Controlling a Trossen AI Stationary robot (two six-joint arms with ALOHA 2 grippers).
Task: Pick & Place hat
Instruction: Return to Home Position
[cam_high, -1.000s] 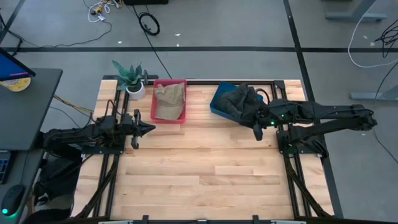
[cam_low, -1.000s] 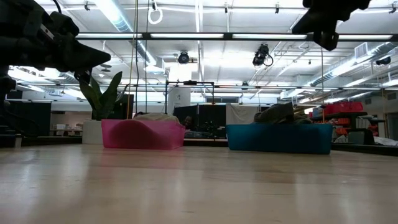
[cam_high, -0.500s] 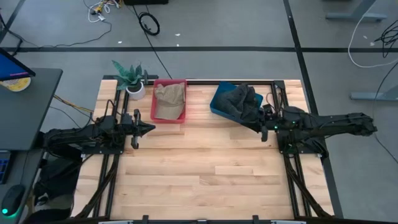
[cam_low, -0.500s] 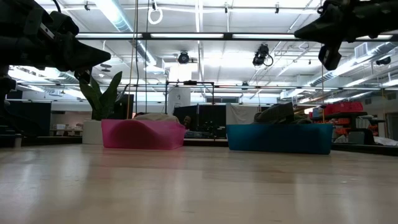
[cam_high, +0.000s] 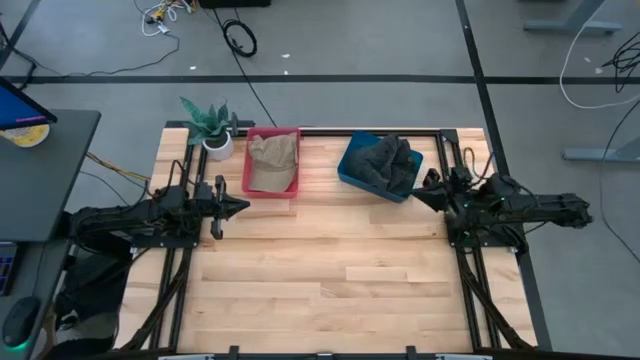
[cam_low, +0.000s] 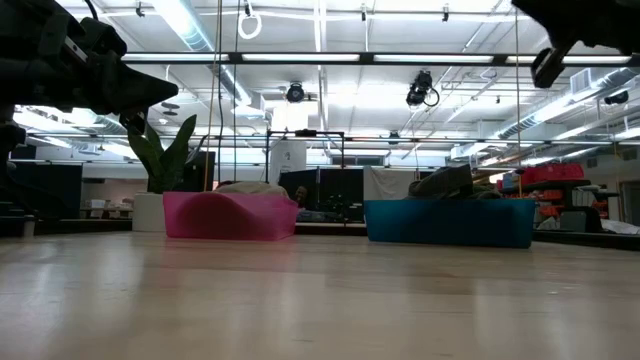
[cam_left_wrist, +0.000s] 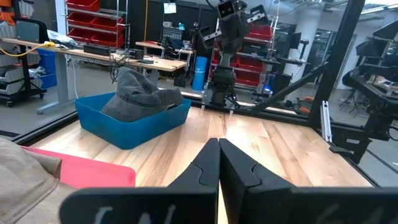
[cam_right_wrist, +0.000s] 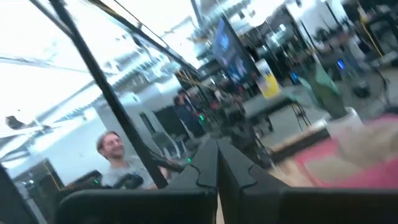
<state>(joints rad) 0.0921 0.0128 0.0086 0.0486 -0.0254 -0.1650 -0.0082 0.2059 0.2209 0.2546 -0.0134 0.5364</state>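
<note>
Both jaws pinched closed, empty; black caps (cam_high: 388, 160) heaped in blue bin (cam_high: 346, 170), count unclear.

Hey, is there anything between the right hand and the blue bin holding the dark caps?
Nothing visible. In the high view the right hand is just beside the blue bin, with the dark caps already inside and only bare table between them.

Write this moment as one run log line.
black caps: in blue bin | tan cap: in red bin | left hand: shut | right hand: shut, empty
</note>
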